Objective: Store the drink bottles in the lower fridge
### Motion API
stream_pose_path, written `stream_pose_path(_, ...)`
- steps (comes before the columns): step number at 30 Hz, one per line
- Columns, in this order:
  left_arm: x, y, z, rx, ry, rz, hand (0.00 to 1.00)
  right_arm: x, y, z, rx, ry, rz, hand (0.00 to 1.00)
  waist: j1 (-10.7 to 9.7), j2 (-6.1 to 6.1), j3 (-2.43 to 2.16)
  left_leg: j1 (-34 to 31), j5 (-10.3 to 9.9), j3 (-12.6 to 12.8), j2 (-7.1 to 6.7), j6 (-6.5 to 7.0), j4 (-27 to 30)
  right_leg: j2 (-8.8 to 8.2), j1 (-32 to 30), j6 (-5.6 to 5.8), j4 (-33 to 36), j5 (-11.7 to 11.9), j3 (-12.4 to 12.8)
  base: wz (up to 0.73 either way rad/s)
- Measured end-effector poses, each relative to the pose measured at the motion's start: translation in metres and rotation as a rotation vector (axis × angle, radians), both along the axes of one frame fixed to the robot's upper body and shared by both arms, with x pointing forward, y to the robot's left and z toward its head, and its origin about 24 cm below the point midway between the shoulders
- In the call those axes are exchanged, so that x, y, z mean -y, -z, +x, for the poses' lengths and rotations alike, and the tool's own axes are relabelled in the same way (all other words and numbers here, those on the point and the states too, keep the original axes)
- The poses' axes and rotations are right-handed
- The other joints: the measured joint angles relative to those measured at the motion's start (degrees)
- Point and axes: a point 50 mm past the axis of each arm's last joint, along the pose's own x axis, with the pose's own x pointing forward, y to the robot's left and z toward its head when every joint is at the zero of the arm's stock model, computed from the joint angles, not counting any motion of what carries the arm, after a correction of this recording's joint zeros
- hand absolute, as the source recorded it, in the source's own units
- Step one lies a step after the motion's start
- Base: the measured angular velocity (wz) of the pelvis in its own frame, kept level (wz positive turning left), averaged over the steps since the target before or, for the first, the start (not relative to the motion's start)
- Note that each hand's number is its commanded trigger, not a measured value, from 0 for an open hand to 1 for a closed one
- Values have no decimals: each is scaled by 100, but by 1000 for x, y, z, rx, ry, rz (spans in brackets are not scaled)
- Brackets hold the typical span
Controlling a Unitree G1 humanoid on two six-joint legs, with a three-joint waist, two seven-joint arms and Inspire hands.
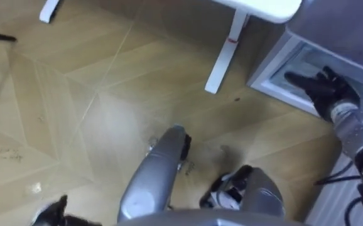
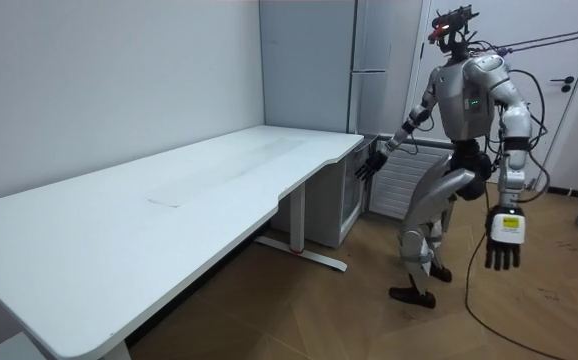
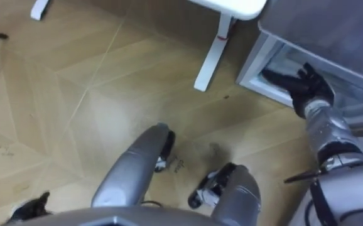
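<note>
The lower fridge (image 1: 276, 70) is the open lower compartment of the tall grey fridge, with clear drawers inside, standing on the floor beside the desk; in the room view it is the lower fridge (image 2: 352, 205) under the tall grey fridge column. My right hand (image 1: 323, 88) reaches out to its front with straight fingers, open, holding nothing; the same right hand (image 2: 372, 163) shows in the room view. My left hand (image 2: 503, 242) hangs open at my side, also seen as the left hand (image 1: 53, 212) at the lower left. I see no drinks.
A white desk (image 2: 169, 215) stretches to the room view's left; its leg (image 1: 222, 53) stands on the wood floor close to the fridge. A white ribbed panel (image 1: 332, 194) is at my right. I stand on open floor facing the fridge.
</note>
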Motion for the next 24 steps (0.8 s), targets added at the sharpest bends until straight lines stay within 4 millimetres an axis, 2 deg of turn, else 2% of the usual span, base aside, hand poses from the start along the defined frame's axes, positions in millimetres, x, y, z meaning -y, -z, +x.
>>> stream_pose_path(2,7,3,5,13,-4,-15,0,-10,15,-13,-66,-58,-2,0,-104,-7,-21,331,0,139,68,13,-249,105,286,45,-336,111,74,-26)
stream_pose_path(4,17,6,13,40,-15,-44,0,-20,35,-38,-142,-97,26,0,-307,11,-87,700,31,260,136,70,-598,230,635,125,-817,287,129,-22)
stream_pose_path(5,18,6,14,49,-23,-48,0,-22,39,-45,-162,-102,33,0,-366,-1,-93,800,35,288,139,77,-689,242,716,144,-918,319,156,-19)
stream_pose_path(7,27,10,10,54,-55,-55,0,-28,57,-77,-256,-103,54,0,-541,-5,-111,1278,48,437,156,99,-1021,291,1136,223,-1324,446,224,-25)
stream_pose_path(8,29,11,9,52,-61,-59,0,-29,62,-87,-281,-98,60,0,-574,8,-126,1401,51,462,160,105,-1126,322,1252,247,-1461,480,252,-24)
stream_pose_path(9,33,13,7,46,-70,-70,0,-30,70,-109,-334,-79,73,0,-635,1,-186,1637,71,514,171,134,-1341,363,1463,282,-1721,574,275,-22)
stream_pose_path(10,35,15,3,37,-78,-73,0,-32,77,-129,-380,-48,95,0,-701,-28,-216,1901,88,580,180,146,-1528,406,1675,312,-1978,653,326,-23)
stream_pose_path(11,36,16,0,28,-85,-71,0,-33,80,-139,-402,-30,108,0,-730,-39,-220,2049,95,608,185,143,-1624,432,1799,328,-2112,695,351,-32)
stream_pose_path(13,38,19,-17,-8,-119,-58,0,-39,89,-172,-472,13,140,0,-805,-52,-242,2600,96,729,232,141,-1976,560,2361,374,-2675,877,459,-35)
stream_pose_path(18,44,22,-33,-32,-170,-60,0,-50,96,-198,-544,11,158,0,-977,-78,-238,3245,109,814,228,145,-2398,666,3065,448,-3347,1131,483,-10)
stream_pose_path(24,41,21,-45,-75,-156,-10,0,-60,100,-202,-592,1,120,0,-1185,-86,-228,3699,131,848,224,138,-2676,733,3554,474,-3790,1329,505,-4)
